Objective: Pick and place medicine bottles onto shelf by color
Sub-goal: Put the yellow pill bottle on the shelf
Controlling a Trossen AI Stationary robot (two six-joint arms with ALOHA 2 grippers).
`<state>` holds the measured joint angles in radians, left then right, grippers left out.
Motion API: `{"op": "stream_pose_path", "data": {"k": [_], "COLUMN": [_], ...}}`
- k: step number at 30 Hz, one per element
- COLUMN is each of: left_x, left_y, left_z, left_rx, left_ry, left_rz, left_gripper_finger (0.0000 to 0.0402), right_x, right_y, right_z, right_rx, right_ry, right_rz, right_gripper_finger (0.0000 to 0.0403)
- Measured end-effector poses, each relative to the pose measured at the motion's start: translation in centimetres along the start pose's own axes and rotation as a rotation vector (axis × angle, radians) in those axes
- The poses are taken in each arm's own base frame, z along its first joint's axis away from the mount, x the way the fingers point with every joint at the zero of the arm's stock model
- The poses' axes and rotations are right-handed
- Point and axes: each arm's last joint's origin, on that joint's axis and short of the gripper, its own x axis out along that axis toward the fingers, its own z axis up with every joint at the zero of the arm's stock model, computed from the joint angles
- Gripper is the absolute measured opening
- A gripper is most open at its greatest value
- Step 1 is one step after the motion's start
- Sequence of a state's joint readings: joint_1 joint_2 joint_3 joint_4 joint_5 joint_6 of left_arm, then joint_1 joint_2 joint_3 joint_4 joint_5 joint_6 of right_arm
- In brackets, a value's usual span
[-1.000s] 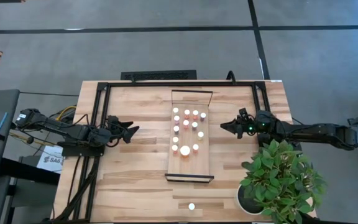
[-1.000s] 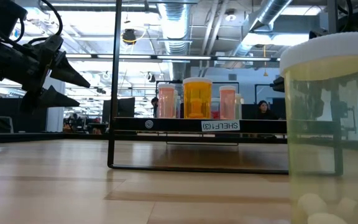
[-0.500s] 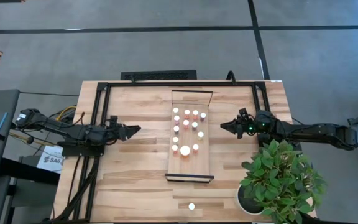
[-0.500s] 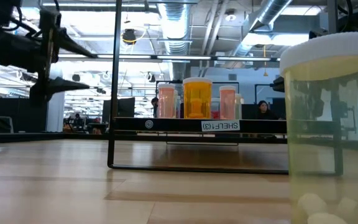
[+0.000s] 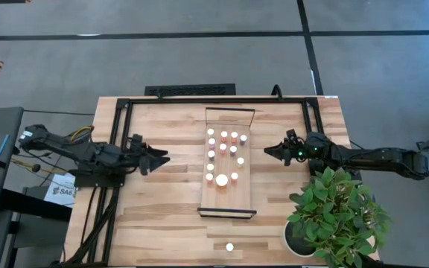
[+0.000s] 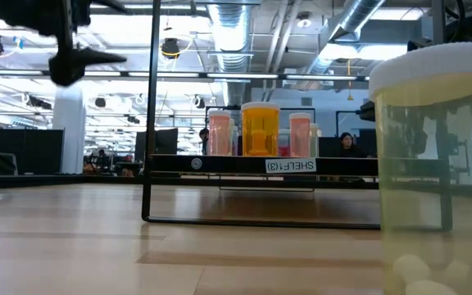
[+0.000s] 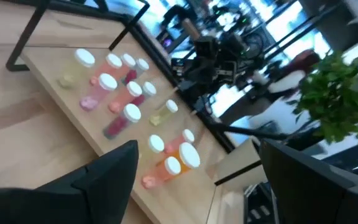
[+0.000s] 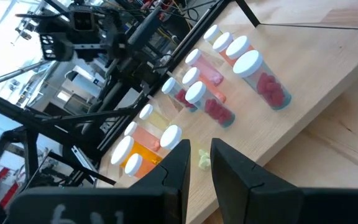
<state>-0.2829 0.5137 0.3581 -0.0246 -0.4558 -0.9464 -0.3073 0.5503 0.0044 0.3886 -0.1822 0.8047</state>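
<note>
Several medicine bottles (image 5: 223, 152) with white caps and reddish, orange or pale bodies stand upright on the shelf (image 5: 238, 195), a pale board at the table's middle. They also show in the left wrist view (image 7: 130, 103) and the right wrist view (image 8: 229, 74). One pale bottle (image 5: 229, 246) stands alone by the table's near edge and looms large in the low view (image 6: 433, 164). My left gripper (image 5: 160, 158) is open and empty in the air left of the shelf, pointing at it. My right gripper (image 5: 267, 151) is shut and empty right of the shelf.
A potted green plant (image 5: 335, 216) stands at the table's near right corner, close under my right arm. A black frame (image 5: 118, 134) runs along the table's left, far and right sides. Bare tabletop (image 5: 170, 208) lies left of the shelf.
My left gripper has risen, as the low view shows, and has turned about its own axis while staying open left of the shelf. The bottles and the shelf have kept still.
</note>
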Motion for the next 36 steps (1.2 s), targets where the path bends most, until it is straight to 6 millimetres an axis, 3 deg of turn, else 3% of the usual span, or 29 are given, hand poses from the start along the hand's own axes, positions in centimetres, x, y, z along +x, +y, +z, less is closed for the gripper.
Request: {"op": "stream_pose_path", "data": {"k": [8, 21, 25, 36], "left_x": [2.0, 7.3, 8.3, 10.0], "left_y": [-5.4, -14.4, -17.2, -22.8], "left_z": [1.7, 1.0, 0.3, -4.7], "left_rx": [0.038, 0.037, 0.086, 0.136], "left_ry": [0.139, 0.407, 0.452, 0.399], "left_rz": [0.114, 0.396, 0.422, 0.380], "left_gripper_finger": [0.0328, 0.0328, 0.0328, 0.0328], "right_x": [0.0, 0.0, 0.0, 0.0], "right_y": [0.0, -0.2, -0.4, -0.7], "right_z": [0.0, -0.2, -0.4, -0.7], "right_rx": [0.000, 0.006, 0.011, 0.018], "right_ry": [0.000, 0.024, 0.041, 0.069], "right_rz": [0.000, -0.025, -0.042, -0.071], "right_gripper_finger": [0.0086, 0.0086, 0.0086, 0.0086]}}
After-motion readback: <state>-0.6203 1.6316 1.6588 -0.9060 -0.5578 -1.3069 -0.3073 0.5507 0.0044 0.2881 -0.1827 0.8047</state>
